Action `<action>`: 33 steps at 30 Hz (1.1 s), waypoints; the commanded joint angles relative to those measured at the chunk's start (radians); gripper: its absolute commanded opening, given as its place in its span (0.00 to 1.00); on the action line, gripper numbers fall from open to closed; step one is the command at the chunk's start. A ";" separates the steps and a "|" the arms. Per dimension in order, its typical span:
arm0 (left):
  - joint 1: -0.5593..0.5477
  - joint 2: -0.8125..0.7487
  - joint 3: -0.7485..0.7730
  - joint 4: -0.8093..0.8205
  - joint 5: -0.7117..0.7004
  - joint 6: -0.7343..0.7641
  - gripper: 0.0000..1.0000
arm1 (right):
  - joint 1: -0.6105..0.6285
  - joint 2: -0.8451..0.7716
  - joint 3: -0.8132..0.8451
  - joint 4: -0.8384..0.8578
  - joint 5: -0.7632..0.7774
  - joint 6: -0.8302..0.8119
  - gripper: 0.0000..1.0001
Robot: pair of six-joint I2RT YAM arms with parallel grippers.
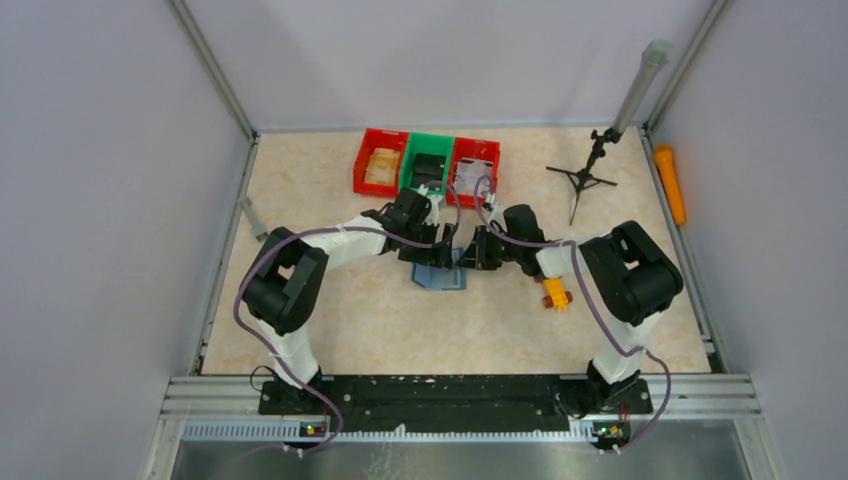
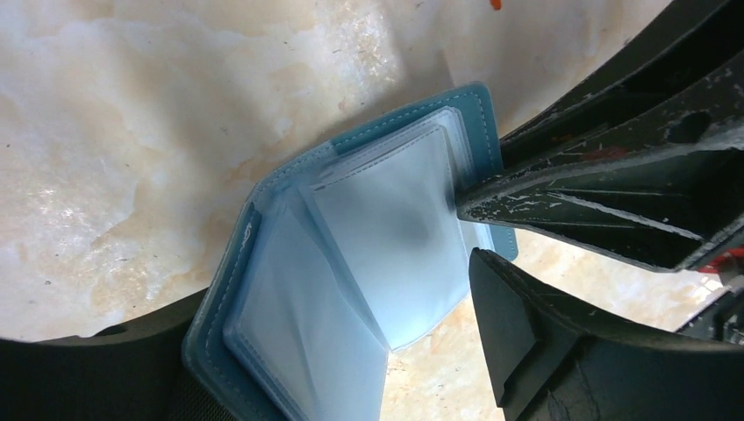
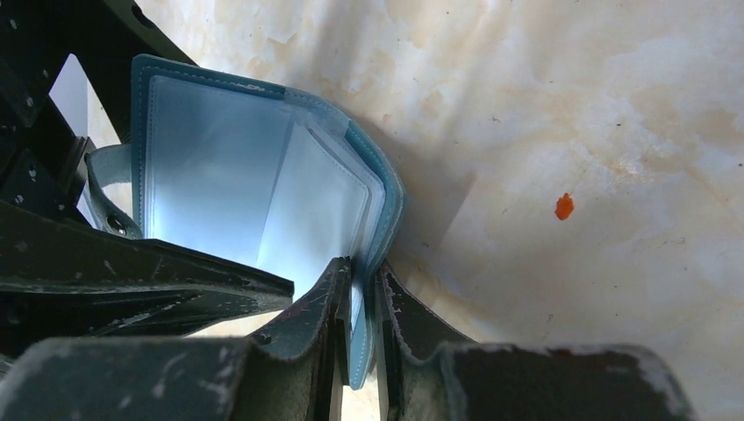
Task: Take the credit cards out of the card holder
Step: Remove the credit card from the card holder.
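Observation:
The teal-blue card holder (image 1: 440,278) lies unfolded on the table between both grippers. Its pale blue-grey plastic sleeves (image 2: 386,246) fan open. My right gripper (image 3: 361,298) is shut on one edge of the cover (image 3: 386,202), with both fingers pressed against it. In the top view the right gripper (image 1: 472,250) comes in from the right. My left gripper (image 2: 307,351) stands open, and the other half of the card holder (image 2: 289,324) lies between its spread fingers (image 2: 526,333). From above, the left gripper (image 1: 437,252) hangs over the holder's top edge. The credit cards are hidden.
Two red bins (image 1: 380,160) (image 1: 476,165) and a green bin (image 1: 428,165) stand in a row behind the grippers. A yellow-orange toy block (image 1: 555,293) lies right of the holder. A small tripod stand (image 1: 585,180) and an orange cylinder (image 1: 670,183) are at the back right.

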 commanded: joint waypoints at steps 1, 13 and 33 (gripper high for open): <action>-0.032 0.063 0.048 -0.158 -0.137 0.056 0.84 | 0.016 0.012 0.019 0.026 -0.006 -0.004 0.13; -0.049 0.179 0.129 -0.251 -0.254 0.036 0.35 | 0.016 -0.016 -0.001 0.058 -0.024 0.000 0.22; 0.151 -0.112 -0.162 0.139 0.074 -0.098 0.45 | -0.082 -0.023 -0.105 0.305 -0.136 0.161 0.00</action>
